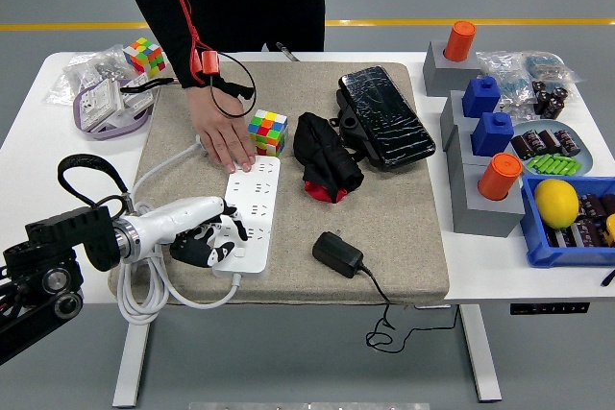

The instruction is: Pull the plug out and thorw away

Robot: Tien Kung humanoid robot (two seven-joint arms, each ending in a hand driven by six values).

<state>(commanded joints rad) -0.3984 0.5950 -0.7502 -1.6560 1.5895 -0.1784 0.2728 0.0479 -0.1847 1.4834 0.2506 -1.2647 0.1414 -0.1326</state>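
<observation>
The white power strip (252,210) lies on the beige mat (404,237), its sockets empty. The black plug adapter (336,253) lies loose on the mat to the right of the strip. Its thin black cord (384,319) hangs over the table's near edge. My left hand (213,240) rests on the strip's near left end with its fingers loosely curled and holds nothing. A person's hand (224,141) presses flat on the strip's far end. The strip's thick white cable (144,280) coils beside my left wrist.
A Rubik's cube (267,132), a black cloth (325,156) and a wrapped black case (384,117) lie on the mat. Grey blocks with blue and orange caps (485,175) and a blue bin with a lemon (557,204) stand at the right. A second cube (144,55) sits at the far left.
</observation>
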